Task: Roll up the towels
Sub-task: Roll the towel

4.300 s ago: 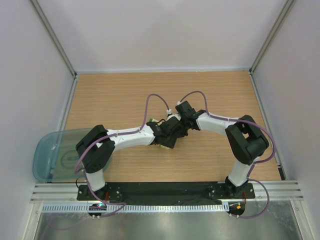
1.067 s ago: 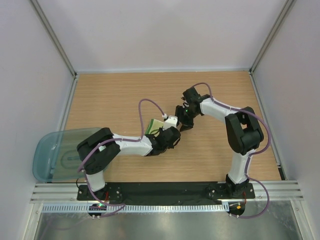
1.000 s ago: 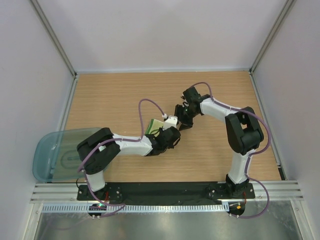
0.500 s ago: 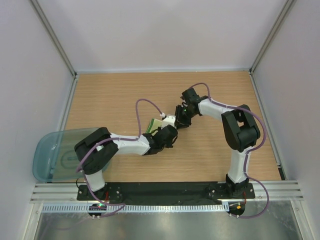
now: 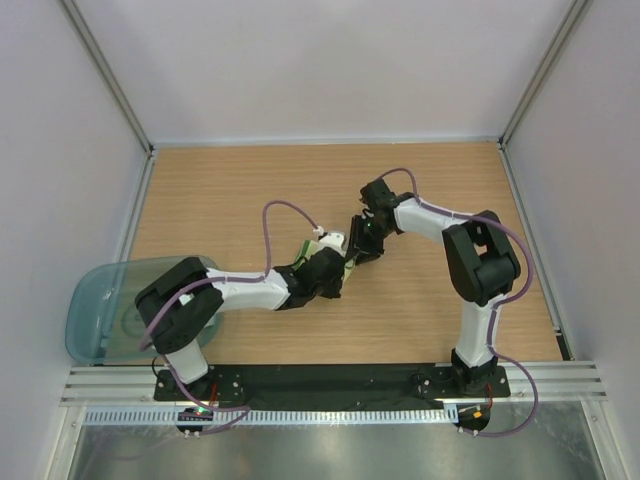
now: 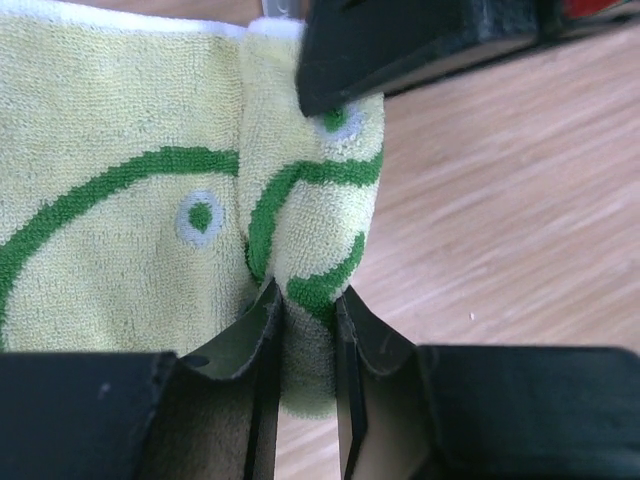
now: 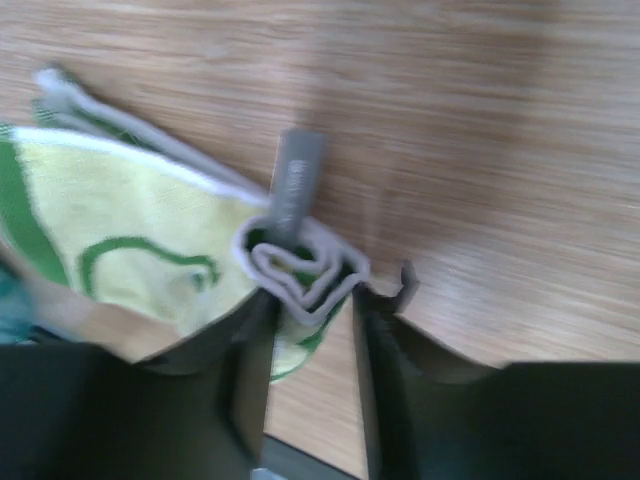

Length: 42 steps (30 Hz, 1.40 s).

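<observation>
Pinching a fold of the green-looped towel (image 6: 120,230), your left jaws grasp it. Your right jaws straddle its rolled end (image 7: 300,278); whether they grip it, I cannot tell.

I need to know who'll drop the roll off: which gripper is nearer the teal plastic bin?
Left, narrowly. The left gripper pinches the towel mid-table, well right of the bin; the right gripper straddles the towel's rolled end, slightly farther right.
</observation>
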Available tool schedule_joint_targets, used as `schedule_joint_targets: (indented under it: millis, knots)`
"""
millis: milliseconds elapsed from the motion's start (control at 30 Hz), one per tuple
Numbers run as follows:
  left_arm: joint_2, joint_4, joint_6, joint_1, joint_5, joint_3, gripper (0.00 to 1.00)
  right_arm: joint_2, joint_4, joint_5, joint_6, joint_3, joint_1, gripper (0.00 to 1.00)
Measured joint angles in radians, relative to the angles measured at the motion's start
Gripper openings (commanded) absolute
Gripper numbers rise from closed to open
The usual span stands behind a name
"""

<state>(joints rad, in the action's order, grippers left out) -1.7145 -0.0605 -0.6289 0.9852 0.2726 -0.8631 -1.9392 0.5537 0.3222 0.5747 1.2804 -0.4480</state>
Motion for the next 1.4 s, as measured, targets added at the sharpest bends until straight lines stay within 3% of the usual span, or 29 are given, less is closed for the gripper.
schedule_joint_targets:
  millis: [100,500,800,1100,1400]
  knots:
    - [0.028,0.016,-0.004,0.0,-0.033,0.018,0.07,0.002,0.051,-0.036,-0.019,0.003,0.005,0.58]
    - [0.119,0.037,-0.135,-0.012,-0.246,0.102,0.05,0.084,0.118,-0.203,-0.044,-0.016,0.174,0.6]
    - [0.172,-0.276,-0.428,-0.133,-0.437,0.338,0.0,0.201,0.106,-0.201,-0.047,-0.107,0.161,0.6]
    - [0.112,-0.541,-0.676,-0.256,-0.581,0.465,0.0,0.391,-0.209,0.108,0.018,-0.408,0.152,0.69]
    - [0.002,-0.718,-0.806,-0.285,-0.654,0.482,0.0,0.355,-0.546,0.229,0.12,-0.543,0.044,0.69]
